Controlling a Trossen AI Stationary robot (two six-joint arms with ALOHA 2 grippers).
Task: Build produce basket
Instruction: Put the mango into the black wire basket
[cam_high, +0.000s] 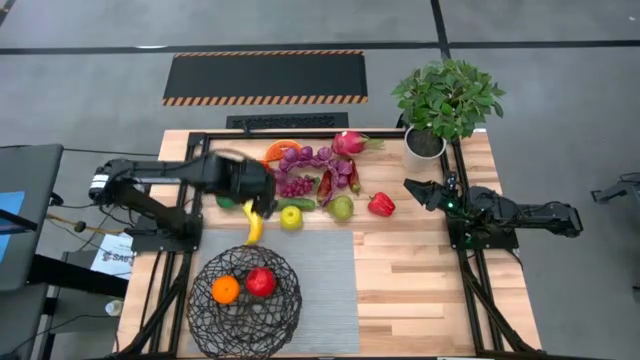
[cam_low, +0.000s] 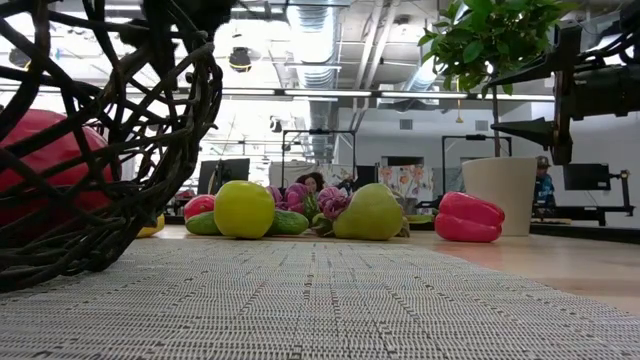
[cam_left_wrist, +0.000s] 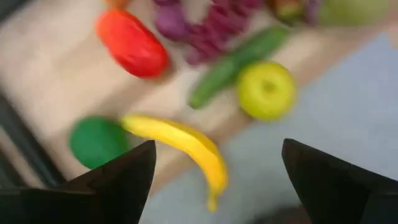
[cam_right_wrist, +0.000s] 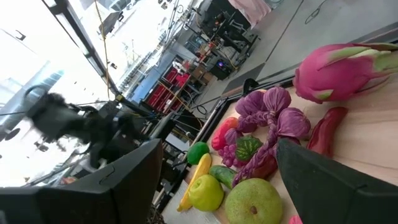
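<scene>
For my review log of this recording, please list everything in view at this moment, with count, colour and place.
basket: 1, black wire, near left end of the grey mat
orange: 1, orange, inside the basket
red apple: 1, red, inside the basket beside the orange
banana: 1, yellow, at the mat's far edge, below the left gripper
yellow-green apple: 1, right of the banana
cucumber: 1, dark green, behind that apple
pear: 1, green, mid table
red pepper: 1, right of the pear
grapes: 1 bunch, purple, far side
dragonfruit: 1, pink, far edge
potted plant: 1, green in white pot, far right
left gripper: open, over the banana
right gripper: open, beside the pot
</scene>
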